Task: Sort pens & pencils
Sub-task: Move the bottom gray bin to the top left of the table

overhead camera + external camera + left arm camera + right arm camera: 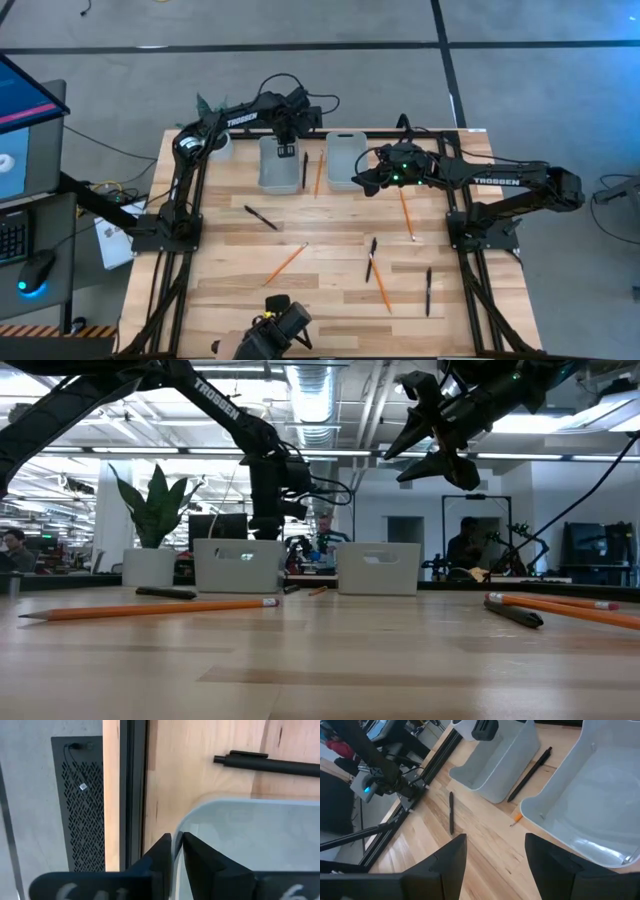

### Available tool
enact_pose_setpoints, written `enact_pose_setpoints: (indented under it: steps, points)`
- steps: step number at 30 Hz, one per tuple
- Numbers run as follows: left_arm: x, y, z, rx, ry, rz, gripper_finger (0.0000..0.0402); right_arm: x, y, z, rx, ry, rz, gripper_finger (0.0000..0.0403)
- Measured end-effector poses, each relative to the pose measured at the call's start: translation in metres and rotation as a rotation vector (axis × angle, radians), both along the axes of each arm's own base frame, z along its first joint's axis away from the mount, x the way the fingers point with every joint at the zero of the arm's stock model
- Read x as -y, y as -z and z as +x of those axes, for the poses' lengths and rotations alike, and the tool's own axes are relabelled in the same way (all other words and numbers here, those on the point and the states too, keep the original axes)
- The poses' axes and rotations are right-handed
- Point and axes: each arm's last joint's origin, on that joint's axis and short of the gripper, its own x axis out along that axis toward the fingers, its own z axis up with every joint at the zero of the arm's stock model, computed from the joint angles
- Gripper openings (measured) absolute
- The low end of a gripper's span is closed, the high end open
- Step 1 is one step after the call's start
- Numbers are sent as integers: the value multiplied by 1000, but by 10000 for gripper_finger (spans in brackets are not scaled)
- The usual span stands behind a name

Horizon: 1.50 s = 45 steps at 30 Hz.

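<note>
Two grey bins stand at the table's far edge, the left bin (264, 165) and the right bin (331, 160). Several black pens lie on the wood, one (305, 170) between the bins, others at mid-table (261, 217) (373, 247). Several orange pencils lie about too (319, 172) (286, 262) (406, 215). My left gripper (176, 840) (285, 151) points down at the left bin's far rim, its fingers a narrow slit apart. My right gripper (495, 840) (362, 182) hangs open above the table, beside the right bin, holding nothing. My left gripper straddles the left bin's far wall (176, 827) near a rounded corner, coming from above. One finger (162, 855) is outside the wall and the other (200, 857) inside. Whether either finger touches the wall, I cannot tell.
A potted plant (213, 140) stands at the far left corner. A camera (280, 322) sits at the near edge. Black frame rails (180, 200) run along both table sides. More pens and pencils (428, 291) (380, 285) lie near the right front. People sit in the room beyond (465, 545).
</note>
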Motion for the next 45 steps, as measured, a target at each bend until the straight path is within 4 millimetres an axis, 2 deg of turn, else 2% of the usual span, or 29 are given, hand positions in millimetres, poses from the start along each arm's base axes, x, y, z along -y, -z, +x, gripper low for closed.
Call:
enact_pose_setpoints:
  steps: [6, 17, 25, 33, 38, 45]
  points:
    - [2, 4, -4, -33, -3, -19, 39, 0, 0, 0, -4, 1, 1, 221]
    - [14, 37, -22, -173, 39, -101, 39, -1, 4, -2, -42, 1, 12, 221]
    - [12, 36, -24, -266, 76, -9, 39, -1, 4, -2, -43, 1, 12, 221]
    - [12, 36, -23, -237, 72, -29, 40, -1, 4, -2, -43, 1, 12, 221]
    - [9, 36, -25, -231, 35, -25, 61, -1, 4, -2, -43, 1, 12, 221]
    - [-1, 36, -36, -228, -42, -31, 125, -1, 4, -2, -43, 1, 12, 221]
